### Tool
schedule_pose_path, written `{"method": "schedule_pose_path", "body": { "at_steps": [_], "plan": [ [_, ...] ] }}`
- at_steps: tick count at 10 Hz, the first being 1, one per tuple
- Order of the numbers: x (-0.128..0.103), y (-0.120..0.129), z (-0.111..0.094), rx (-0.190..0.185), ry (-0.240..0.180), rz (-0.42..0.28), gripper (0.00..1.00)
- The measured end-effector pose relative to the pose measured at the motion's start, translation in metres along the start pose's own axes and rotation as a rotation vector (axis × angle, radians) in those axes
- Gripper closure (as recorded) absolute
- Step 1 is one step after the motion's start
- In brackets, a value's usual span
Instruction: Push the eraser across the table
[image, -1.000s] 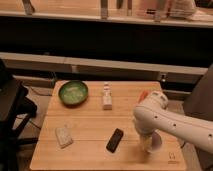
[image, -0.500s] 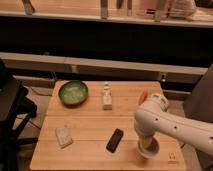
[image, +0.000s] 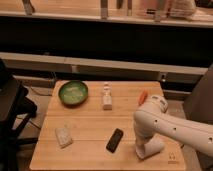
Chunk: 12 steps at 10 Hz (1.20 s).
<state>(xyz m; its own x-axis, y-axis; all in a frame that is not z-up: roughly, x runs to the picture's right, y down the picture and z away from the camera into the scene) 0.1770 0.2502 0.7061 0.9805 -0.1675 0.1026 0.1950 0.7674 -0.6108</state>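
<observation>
The eraser (image: 115, 140), a small flat black block, lies at an angle on the light-wood table (image: 90, 120), near its front edge and a little right of centre. My white arm reaches in from the right. Its gripper (image: 148, 148) points down at the tabletop just right of the eraser, with a narrow strip of wood showing between them. Nothing shows as held in it.
A green bowl (image: 73, 92) stands at the back left. A small white bottle-like object (image: 107, 97) is upright behind the centre. A pale speckled sponge block (image: 63, 136) lies front left. A dark logo mark (image: 173, 156) sits at the front right corner.
The gripper has come down and slightly forward towards the tabletop beside the eraser. The eraser and the other objects have not moved.
</observation>
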Motion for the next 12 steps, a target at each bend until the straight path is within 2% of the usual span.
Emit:
{"method": "schedule_pose_path", "body": {
  "at_steps": [1, 7, 12],
  "plan": [
    [-0.005, -0.006, 0.006, -0.003, -0.002, -0.015, 1.00],
    [-0.010, -0.003, 0.015, -0.022, -0.001, -0.033, 1.00],
    [-0.022, -0.013, 0.025, -0.042, -0.002, -0.065, 1.00]
  ]
}}
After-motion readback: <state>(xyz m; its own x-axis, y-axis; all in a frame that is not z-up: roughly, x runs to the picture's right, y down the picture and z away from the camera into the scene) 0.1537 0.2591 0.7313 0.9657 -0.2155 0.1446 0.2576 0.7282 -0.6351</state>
